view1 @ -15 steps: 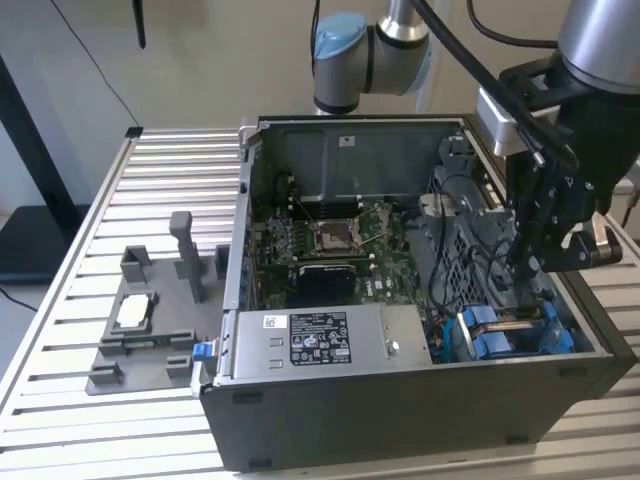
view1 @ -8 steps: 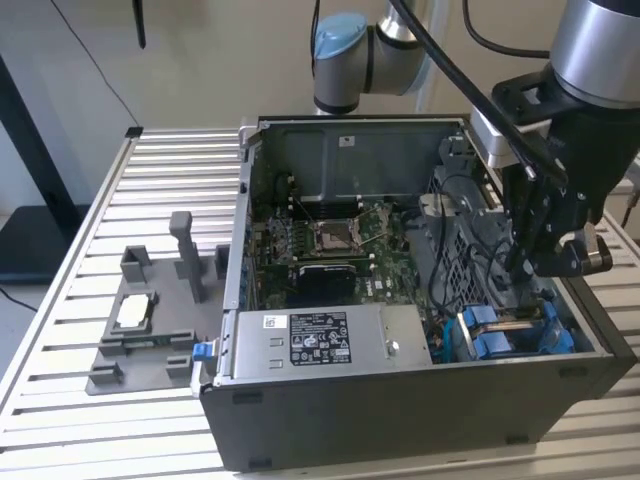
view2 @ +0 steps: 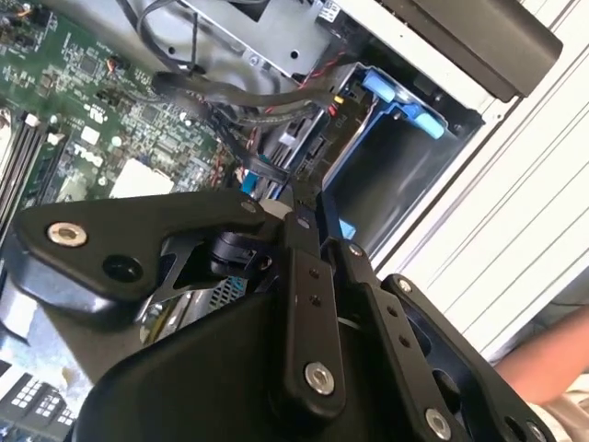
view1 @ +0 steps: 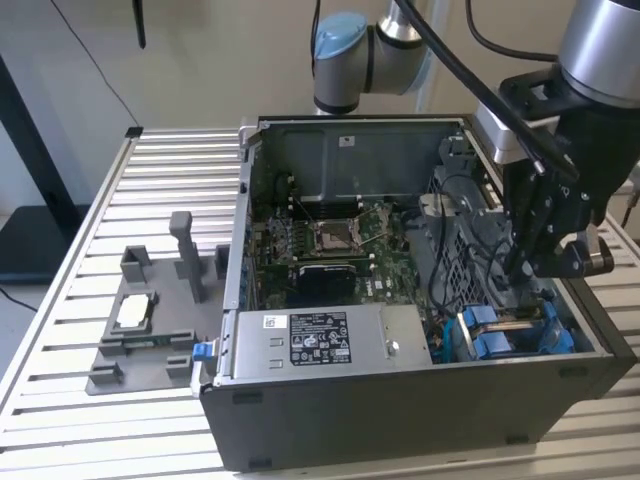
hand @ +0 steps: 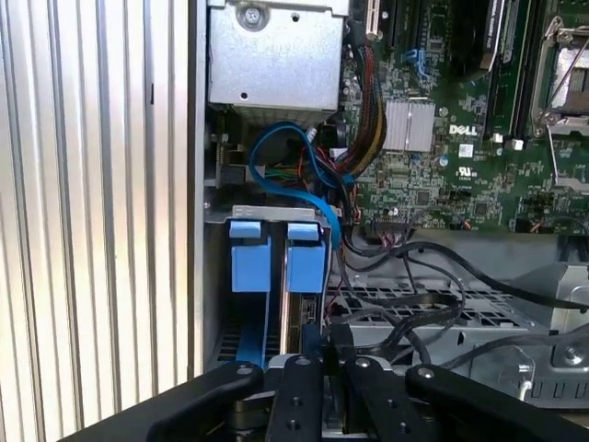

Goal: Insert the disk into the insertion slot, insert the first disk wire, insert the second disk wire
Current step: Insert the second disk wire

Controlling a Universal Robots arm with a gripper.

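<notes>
1. Exterior view: gripper [view1: 530, 262] is low inside the open PC case [view1: 400, 420], over the drive cage on the exterior view's right. Blue carriers [view1: 478, 335] stand in the cage just below the jaws. The case also holds the motherboard [view1: 330, 240] and a silver power-supply box [view1: 320, 340], both well apart from the jaws. Jaw state: can't tell.
2. Second wrist view: gripper [view2: 296, 207] sits among loose black wires [view2: 230, 92]. A blue carrier frame [view2: 401, 101] lies beyond the jaws, by the case wall. Whether anything is pinched: can't tell. A person's arm [view2: 543, 368] is outside the case, well apart.
3. First wrist view: disk [hand: 302, 308] stands on edge in its slot, straight ahead of the jaws, w/ its blue carrier tab [hand: 306, 256] at the far end. Its near end is just beside the gripper [hand: 322, 354]. A 2nd carrier [hand: 250, 258] stands next to it; can't tell if it holds a drive. A blue cable [hand: 276, 175] loops beyond both tabs.
4. Judgement: the disk looks seated, so the step in hand is prob. wire work at its near end.
5. To do it well: hold the plug square to its port, push straight along the slot line, keep slack wires off the jaws, and put no side load on the carrier.
</notes>
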